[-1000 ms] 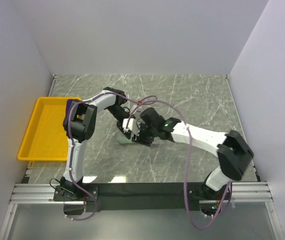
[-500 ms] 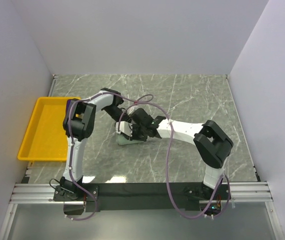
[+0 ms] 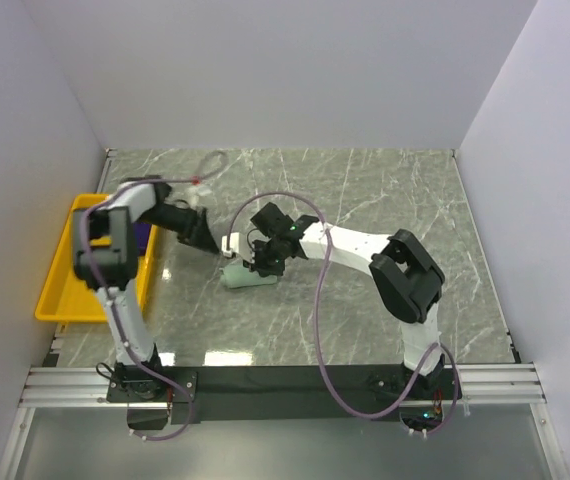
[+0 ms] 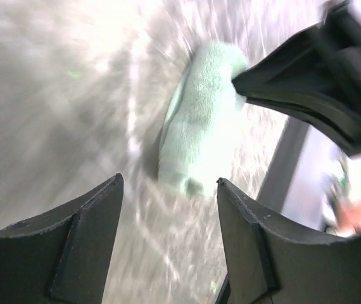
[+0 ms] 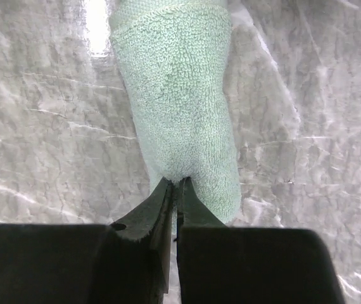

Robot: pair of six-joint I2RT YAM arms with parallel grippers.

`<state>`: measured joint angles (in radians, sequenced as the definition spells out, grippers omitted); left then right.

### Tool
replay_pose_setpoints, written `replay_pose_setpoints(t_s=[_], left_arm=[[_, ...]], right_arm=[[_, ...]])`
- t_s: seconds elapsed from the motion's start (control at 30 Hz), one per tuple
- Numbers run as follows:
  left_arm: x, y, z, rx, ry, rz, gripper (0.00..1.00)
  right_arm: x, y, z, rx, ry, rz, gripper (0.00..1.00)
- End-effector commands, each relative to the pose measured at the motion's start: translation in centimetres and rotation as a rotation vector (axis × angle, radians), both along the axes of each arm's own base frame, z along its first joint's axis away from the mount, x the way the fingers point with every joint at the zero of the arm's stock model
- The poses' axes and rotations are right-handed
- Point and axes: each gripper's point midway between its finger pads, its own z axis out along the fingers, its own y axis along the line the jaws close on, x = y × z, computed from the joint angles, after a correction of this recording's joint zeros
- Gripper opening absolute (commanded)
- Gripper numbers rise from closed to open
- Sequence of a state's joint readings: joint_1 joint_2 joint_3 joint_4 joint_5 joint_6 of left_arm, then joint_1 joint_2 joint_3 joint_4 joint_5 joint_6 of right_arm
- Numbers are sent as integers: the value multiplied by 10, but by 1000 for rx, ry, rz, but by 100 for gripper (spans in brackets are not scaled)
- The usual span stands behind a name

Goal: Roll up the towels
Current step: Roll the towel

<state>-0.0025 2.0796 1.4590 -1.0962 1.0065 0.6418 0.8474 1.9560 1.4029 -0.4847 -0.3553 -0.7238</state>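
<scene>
- Deep purple cloth towel [image 3: 145, 238]: mostly hidden behind left arm [image 3: 110, 240], only a sliver shows.
- Pale mint green terry towel roll [image 4: 196, 133]: motion-blurred in left wrist view, far end cropped in right wrist view.

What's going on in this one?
Towel rolling. The mint green towel lies rolled up on the table. The right gripper is pinched shut on one end of it; the left gripper hangs beside it, jaws open and empty. The purple towel sits in the yellow tray.
</scene>
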Motion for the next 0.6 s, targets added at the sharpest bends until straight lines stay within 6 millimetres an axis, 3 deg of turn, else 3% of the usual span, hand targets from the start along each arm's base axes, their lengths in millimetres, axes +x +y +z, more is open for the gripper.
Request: replay_pose_setpoints(t_s=[0.0, 0.13, 0.17, 0.3, 0.33, 0.37, 0.43, 0.47, 0.53, 0.57], left_arm=[[25, 25, 73, -52, -292, 141, 66], [14, 49, 95, 103, -544, 165, 66], [3, 51, 101, 138, -662, 141, 67], [-33, 54, 84, 292, -900, 14, 71], [-41, 49, 78, 313, -942, -26, 72], [-62, 33, 65, 317, -1000, -123, 72], [-60, 22, 64, 359, -1131, -165, 76], [-75, 6, 57, 330, -1171, -215, 78], [-67, -8, 63, 332, -1274, -216, 81], [-75, -26, 54, 304, -1279, -273, 81]], right_arm=[[-27, -26, -31, -121, 205, -23, 0], [-21, -24, -35, -120, 284, -51, 0], [-24, -26, -35, -126, 315, -53, 0], [-15, -21, -32, -111, 343, -70, 0], [-14, -22, -34, -115, 354, -74, 0], [-16, -22, -34, -121, 364, -72, 0], [-15, -19, -33, -115, 373, -71, 0], [-15, -20, -33, -118, 382, -73, 0], [-15, -19, -35, -124, 399, -72, 0], [-14, -16, -34, -122, 397, -68, 0]])
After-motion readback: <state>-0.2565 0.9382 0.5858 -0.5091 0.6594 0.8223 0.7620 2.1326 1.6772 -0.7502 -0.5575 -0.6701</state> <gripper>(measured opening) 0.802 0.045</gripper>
